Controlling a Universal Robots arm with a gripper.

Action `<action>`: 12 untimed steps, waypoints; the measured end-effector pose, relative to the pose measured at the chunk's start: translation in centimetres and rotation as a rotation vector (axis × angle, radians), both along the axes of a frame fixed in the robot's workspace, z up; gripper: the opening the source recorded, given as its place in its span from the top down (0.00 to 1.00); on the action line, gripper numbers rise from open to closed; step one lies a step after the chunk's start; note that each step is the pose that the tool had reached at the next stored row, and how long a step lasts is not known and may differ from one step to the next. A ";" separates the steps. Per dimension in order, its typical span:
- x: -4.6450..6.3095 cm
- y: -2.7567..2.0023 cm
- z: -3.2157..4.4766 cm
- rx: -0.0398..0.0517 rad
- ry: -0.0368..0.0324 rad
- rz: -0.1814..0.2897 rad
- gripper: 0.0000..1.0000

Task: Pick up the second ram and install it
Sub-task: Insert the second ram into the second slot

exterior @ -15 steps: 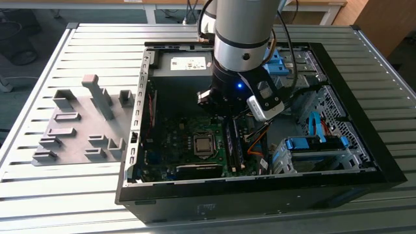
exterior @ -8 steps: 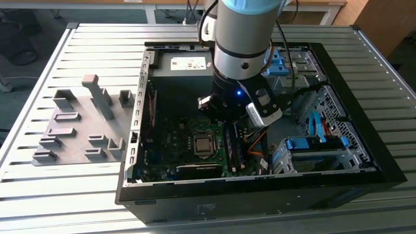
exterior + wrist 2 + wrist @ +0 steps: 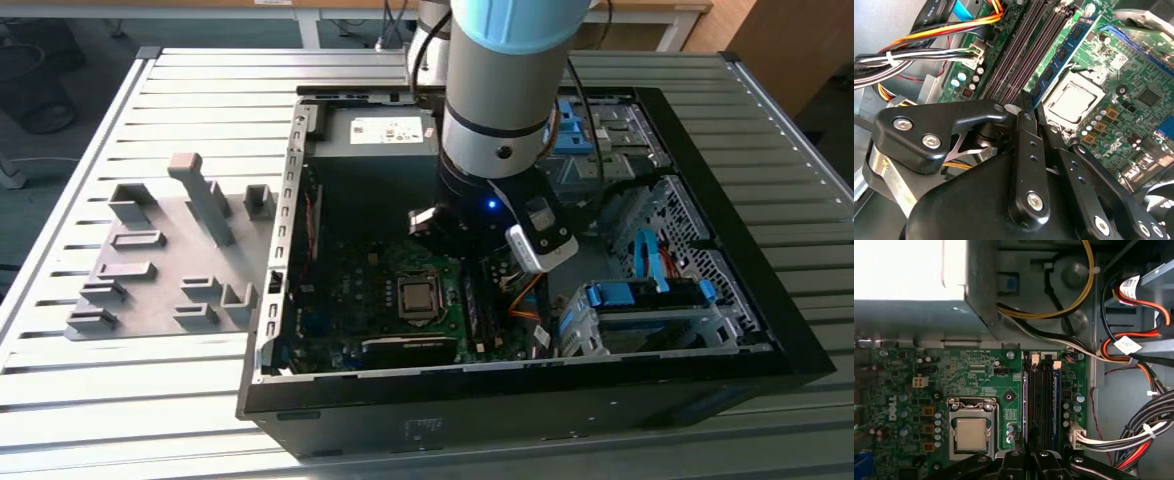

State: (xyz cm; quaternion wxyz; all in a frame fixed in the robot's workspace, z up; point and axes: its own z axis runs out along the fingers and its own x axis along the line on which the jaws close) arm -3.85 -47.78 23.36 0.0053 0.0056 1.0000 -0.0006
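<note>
Down at the black two-finger gripper (image 3: 1029,102), we see the jaws drawn right together, their tips meeting at the end of the second ram (image 3: 1066,50), a long, flat, dark blue memory stick with black chips. We cannot tell whether they nip its edge or just rest against it.

The stick stands on edge in the slot nearest the square silver processor socket (image 3: 1074,102), just beside it, chips facing away from the socket. Its long axis runs along that side of the socket, in line with the empty dark slots on its far side, pointing away from the jaws.

We judge it light, thin and stiff, but fragile. It is best taken by the bare top edge or the short ends, never by the chips, and it may be slippery under hard fingers.

Beyond the slots from the socket, the bundled orange, yellow and black wires (image 3: 929,35) curl past the green motherboard (image 3: 1134,100).
</note>
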 end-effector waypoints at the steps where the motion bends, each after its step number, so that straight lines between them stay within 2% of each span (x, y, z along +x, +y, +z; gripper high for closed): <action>1: 0.1 -0.01 -0.04 0.0003 0.0001 0.000 0.86; 7: 0.3 -0.02 -0.41 0.0015 0.0002 -0.001 0.86; 12: 0.7 -0.02 -1.18 0.0017 0.0002 -0.006 0.86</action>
